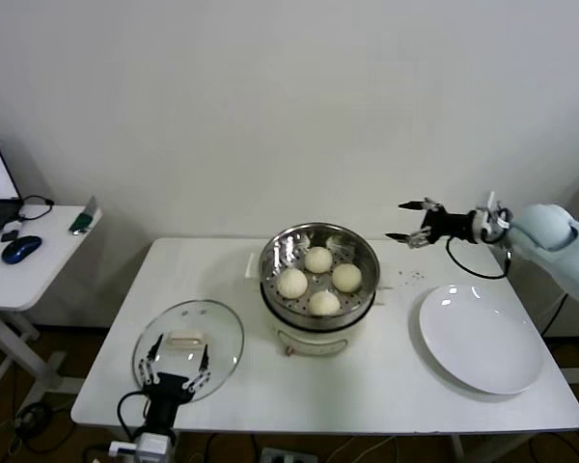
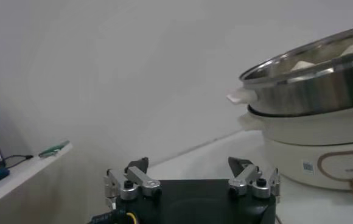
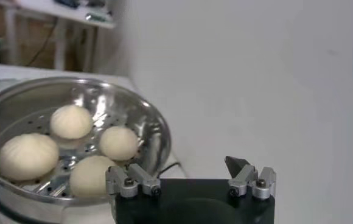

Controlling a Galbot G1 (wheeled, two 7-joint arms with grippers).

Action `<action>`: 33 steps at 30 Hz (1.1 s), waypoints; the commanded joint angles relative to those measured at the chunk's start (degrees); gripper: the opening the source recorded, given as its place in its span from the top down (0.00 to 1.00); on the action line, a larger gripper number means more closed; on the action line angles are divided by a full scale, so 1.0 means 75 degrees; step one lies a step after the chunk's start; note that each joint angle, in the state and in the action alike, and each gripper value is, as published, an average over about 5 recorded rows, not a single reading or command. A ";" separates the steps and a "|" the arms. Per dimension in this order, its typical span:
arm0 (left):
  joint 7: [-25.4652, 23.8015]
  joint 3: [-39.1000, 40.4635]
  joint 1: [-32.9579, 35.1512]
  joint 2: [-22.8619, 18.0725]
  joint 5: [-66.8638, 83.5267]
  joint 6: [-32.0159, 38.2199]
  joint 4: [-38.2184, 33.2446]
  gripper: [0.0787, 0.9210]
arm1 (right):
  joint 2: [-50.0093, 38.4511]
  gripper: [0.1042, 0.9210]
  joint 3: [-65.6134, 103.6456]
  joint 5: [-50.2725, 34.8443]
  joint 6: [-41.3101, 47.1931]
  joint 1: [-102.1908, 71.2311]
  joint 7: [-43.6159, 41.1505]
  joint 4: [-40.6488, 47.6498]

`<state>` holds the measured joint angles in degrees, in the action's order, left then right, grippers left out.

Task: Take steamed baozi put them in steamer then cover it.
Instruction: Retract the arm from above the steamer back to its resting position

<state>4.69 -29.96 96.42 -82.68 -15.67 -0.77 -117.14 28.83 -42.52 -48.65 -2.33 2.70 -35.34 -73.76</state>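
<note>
Four baozi [image 1: 318,279] sit in your steamer [image 1: 365,253], its label's unreadable; left gripper [image 1: 177,362] and right gripper [image 1: 410,221] both gape empty beside it

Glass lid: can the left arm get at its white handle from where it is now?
Probably yes. The left gripper hangs open at the table's near edge, right over the glass lid, whose white handle faces up with nothing on it. The steamer stands apart to one side, clear of that path.
</note>
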 commanded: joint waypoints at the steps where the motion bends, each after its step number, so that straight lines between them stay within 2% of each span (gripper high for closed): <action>1: -0.0018 -0.0003 -0.0029 -0.0015 -0.0347 -0.0153 -0.0211 0.12 | -0.0591 0.12 0.6003 0.0276 -0.0502 -0.5388 0.1129 -0.0942; 10: 0.0007 -0.0176 -0.0003 0.0180 -0.1520 -0.0230 -0.0256 0.12 | 0.1056 0.12 0.9242 0.0864 -0.0422 -0.8587 0.1723 -0.1879; 16: 0.0143 -0.0257 -0.0063 0.0401 -0.4283 -0.0652 -0.0226 0.12 | 0.2212 0.12 1.0432 0.0932 -0.0241 -0.9689 0.2298 -0.2547; 22: -0.0027 -0.0128 -0.0036 0.0712 -0.7110 -0.1046 -0.0082 0.12 | 0.3074 0.12 1.1319 0.0961 -0.0144 -1.0658 0.2537 -0.2784; 28: -0.0098 0.0251 -0.0177 0.0648 -0.8524 -0.1214 0.0447 0.12 | 0.3543 0.12 1.1715 0.1430 -0.0027 -1.1178 0.2798 -0.2743; 33: 0.0269 0.0313 -0.0731 0.0389 -0.9087 -0.1015 0.1269 0.12 | 0.3880 0.12 1.1735 0.1753 -0.0087 -1.1308 0.2847 -0.2606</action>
<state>4.73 -28.98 94.85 -78.78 -63.61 -7.71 -114.99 50.53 36.99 -39.55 -3.14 -72.75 -16.69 -91.83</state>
